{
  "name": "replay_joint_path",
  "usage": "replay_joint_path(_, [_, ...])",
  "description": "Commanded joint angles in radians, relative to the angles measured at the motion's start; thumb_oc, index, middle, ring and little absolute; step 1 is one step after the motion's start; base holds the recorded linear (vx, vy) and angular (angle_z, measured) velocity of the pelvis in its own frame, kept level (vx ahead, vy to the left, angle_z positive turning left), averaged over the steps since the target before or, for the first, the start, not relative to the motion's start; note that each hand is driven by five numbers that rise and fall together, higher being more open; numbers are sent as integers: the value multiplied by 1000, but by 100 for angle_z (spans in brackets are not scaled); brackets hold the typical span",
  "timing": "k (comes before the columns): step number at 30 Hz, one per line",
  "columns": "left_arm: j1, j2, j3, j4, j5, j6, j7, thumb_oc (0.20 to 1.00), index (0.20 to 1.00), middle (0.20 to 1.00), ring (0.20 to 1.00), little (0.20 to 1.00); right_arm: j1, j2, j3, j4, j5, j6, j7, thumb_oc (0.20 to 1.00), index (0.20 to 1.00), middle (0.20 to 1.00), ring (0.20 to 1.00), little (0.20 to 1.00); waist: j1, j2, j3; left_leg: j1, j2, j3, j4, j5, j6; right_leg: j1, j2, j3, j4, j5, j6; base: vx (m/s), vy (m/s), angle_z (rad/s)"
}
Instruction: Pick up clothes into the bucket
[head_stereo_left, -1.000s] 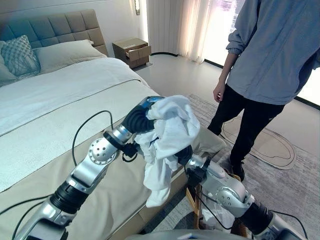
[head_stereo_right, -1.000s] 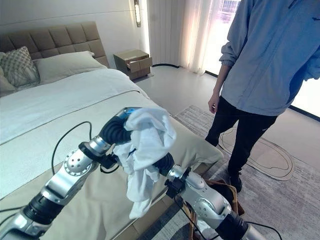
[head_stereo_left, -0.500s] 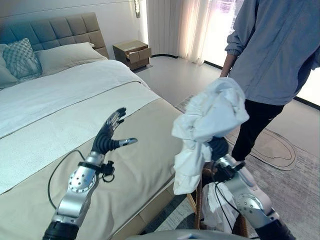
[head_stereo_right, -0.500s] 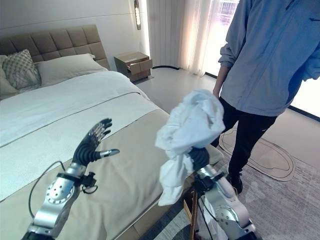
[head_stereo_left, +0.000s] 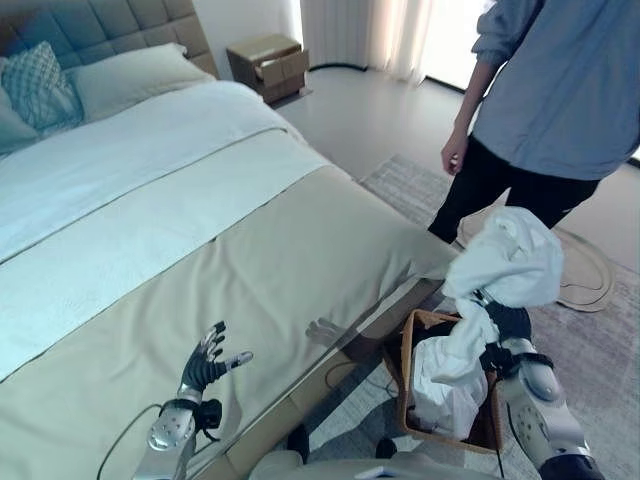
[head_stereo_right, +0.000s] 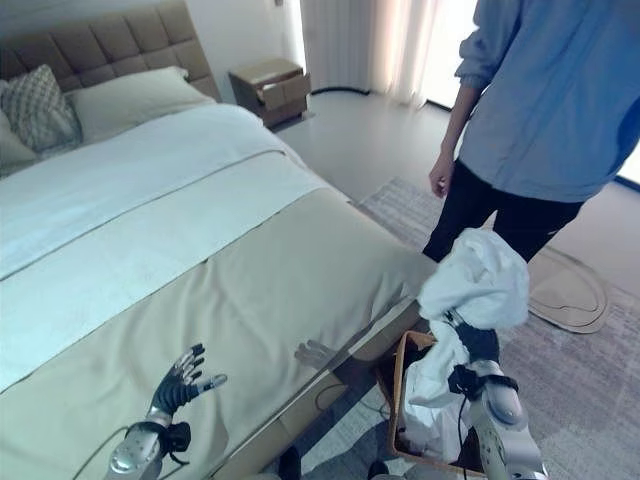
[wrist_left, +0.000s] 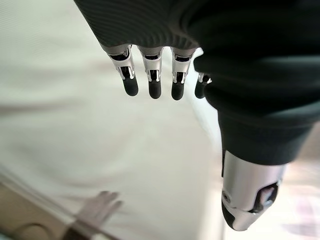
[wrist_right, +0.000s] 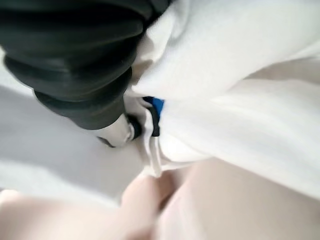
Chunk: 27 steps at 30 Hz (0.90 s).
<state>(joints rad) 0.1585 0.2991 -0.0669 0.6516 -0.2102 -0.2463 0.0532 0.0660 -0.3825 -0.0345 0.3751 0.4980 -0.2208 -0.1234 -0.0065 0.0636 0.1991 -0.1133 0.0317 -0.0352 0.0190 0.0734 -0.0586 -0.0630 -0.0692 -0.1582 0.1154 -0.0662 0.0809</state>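
We see the right hand (head_stereo_left: 512, 322) raised at about 4 o'clock in the head views, fingers curled into a bunched white garment (head_stereo_left: 508, 262) that balloons over the hand and trails a loose end downward; in the right wrist view the white cloth (wrist_right: 240, 65) wraps right against the dark cover, a bit of blue showing in a fold, so we read the hand as clenched on it. The garment hangs directly above a woven basket (head_stereo_left: 407, 350) standing on the rug (head_stereo_left: 600, 340) just beside the foot corner of the bed (head_stereo_left: 270, 250). The trailing end reaches down to more white clothes (head_stereo_left: 445, 390) already lying in the basket; we can't tell whether it touches them. The left hand (head_stereo_left: 208, 365) sits low at about 7 o'clock over the beige bed cover, fingers straight and fanned, thumb out to the side, holding nothing; the left wrist view shows the same splayed fingers (wrist_left: 151, 82) above bare fabric. A person (head_stereo_left: 550, 90) in a blue-grey top and dark trousers stands at about 2 o'clock, just beyond the basket. Pillows (head_stereo_left: 120, 80) lie at the headboard end, with a wooden nightstand (head_stereo_left: 268, 66) at 12 o'clock beside the bed
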Motion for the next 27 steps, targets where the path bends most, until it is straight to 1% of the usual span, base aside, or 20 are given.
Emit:
replay_joint_path(1, [-71,11,9,89,8,-10,94,1000,1000,1000,1000,1000,-107,19,-46,-42,30,-85,-84,200,200,200,200,200,5,-36,81,-28,-64,5,176,-128,40,-105,-38,5,130,10,-6,-60,2,18])
replay_joint_path(3, [-91,-16,-2,205,0,9,118,1000,1000,1000,1000,1000,-159,3,-53,50,27,-87,-133,200,200,200,200,200,8,-19,118,-76,-74,-3,226,-140,43,-153,-51,1,188,-10,-12,-113,13,22])
replay_joint_path(4, [-106,-37,-18,286,-21,17,134,1000,1000,1000,1000,1000,-206,-21,-56,137,13,-85,-178,200,200,200,200,200,11,-2,149,-125,-77,-11,255,-140,42,-204,-64,-2,242,-28,-19,-141,4,25])
replay_joint_path(6, [-120,-51,-45,341,-30,24,145,1000,1000,1000,1000,1000,-280,-56,-48,231,-16,-78,-231,200,200,200,200,200,13,16,180,-174,-81,-22,286,-141,42,-256,-79,-2,294,-48,-24,-111,-8,25])
replay_joint_path(7, [-121,-52,-45,341,-30,23,145,1000,1000,1000,1000,1000,-282,-56,-48,232,-16,-79,-231,200,200,200,200,200,12,16,179,-176,-81,-22,288,-142,42,-258,-80,-1,296,-48,-24,-115,1,26])
replay_joint_path(8, [-128,-58,-83,338,-41,20,155,1000,1000,1000,1000,1000,-352,-105,-42,323,-53,-67,-280,200,200,200,200,200,14,35,216,-226,-86,-20,319,-142,44,-314,-91,3,347,-61,-30,-104,5,21])
replay_joint_path(9, [-126,-60,-99,322,-48,15,153,1000,1000,1000,1000,1000,-377,-120,-35,346,-55,-63,-288,200,200,200,200,200,14,42,228,-249,-88,-18,333,-143,44,-334,-96,7,359,-64,-31,-103,5,14])
replay_joint_path(10, [-126,-61,-98,322,-48,16,154,1000,1000,1000,1000,1000,-378,-121,-34,347,-55,-63,-288,200,200,200,200,200,14,42,227,-251,-88,-18,334,-143,44,-336,-96,7,361,-64,-31,-80,-17,8])
replay_joint_path(11, [-131,-65,-128,292,-77,2,158,1000,1000,1000,1000,1000,-427,-165,-14,420,-106,-45,-307,200,200,200,200,200,17,59,263,-293,-91,-16,353,-139,45,-386,-103,11,398,-71,-33,-89,-20,13])
replay_joint_path(13, [-140,-66,-159,268,-95,-6,158,1000,1000,1000,1000,1000,-481,-205,11,479,-140,-36,-337,200,200,200,200,200,18,74,291,-330,-93,-15,365,-134,44,-430,-107,18,424,-77,-35,-47,-29,12])
replay_joint_path(14, [-146,-67,-180,245,-108,-13,164,1000,1000,1000,1000,1000,-507,-217,18,515,-141,-30,-354,200,200,200,200,200,18,80,308,-339,-96,-20,382,-163,41,-445,-106,29,454,-112,-29,31,-38,2])
replay_joint_path(15, [-151,-69,-196,228,-119,-19,167,1000,1000,1000,1000,1000,-527,-236,28,552,-150,-25,-365,200,200,200,200,200,18,86,320,-359,-98,-17,392,-163,41,-468,-110,31,469,-117,-29,43,-32,1])
replay_joint_path(16, [-152,-70,-195,228,-119,-19,167,1000,1000,1000,1000,1000,-530,-237,29,555,-149,-26,-364,200,200,200,200,200,17,87,320,-361,-99,-17,393,-164,41,-471,-110,32,472,-118,-29,0,0,0])
replay_joint_path(17, [-155,-68,-222,190,-149,-29,172,1000,1000,1000,1000,1000,-563,-265,52,602,-165,-17,-381,200,200,200,200,200,19,99,321,-413,-101,-14,404,-159,40,-529,-113,36,496,-123,-31,0,0,0])
replay_joint_path(18, [-161,-67,-234,171,-161,-34,174,1000,1000,1000,1000,1000,-580,-280,63,631,-172,-11,-387,200,200,200,200,200,22,105,321,-441,-103,-11,416,-158,39,-560,-114,40,509,-125,-32,0,0,0])
replay_joint_path(19, [-162,-67,-234,171,-161,-34,174,1000,1000,1000,1000,1000,-583,-281,64,634,-171,-12,-386,200,200,200,200,200,22,105,321,-444,-103,-11,418,-159,39,-564,-115,41,512,-126,-32,-23,-10,-4])
replay_joint_path(20, [-171,-67,-259,136,-179,-40,179,1000,1000,1000,1000,1000,-604,-304,83,656,-183,-6,-400,200,200,200,200,200,23,112,321,-495,-104,-6,435,-157,39,-620,-117,45,539,-130,-33,-16,-19,-4])
replay_joint_path(22, [-178,-68,-268,127,-182,-41,183,1000,1000,1000,1000,1000,-613,-314,86,676,-185,-2,-404,200,200,200,200,200,23,115,321,-516,-106,-5,444,-158,38,-643,-119,47,550,-132,-34,-8,-10,-2])
replay_joint_path(23, [-188,-65,-287,114,-183,-46,195,1000,1000,1000,1000,1000,-639,-328,106,713,-192,4,-418,200,200,200,200,200,25,122,321,-557,-107,-2,465,-160,36,-687,-122,54,572,-136,-35,0,0,0])
replay_joint_path(27, [-194,-66,-298,101,-197,-50,212,1000,1000,1000,1000,1000,-663,-347,129,738,-212,17,-435,200,200,200,200,200,25,124,321,-613,-107,5,491,-164,34,-751,-122,64,603,-138,-38,0,0,0])
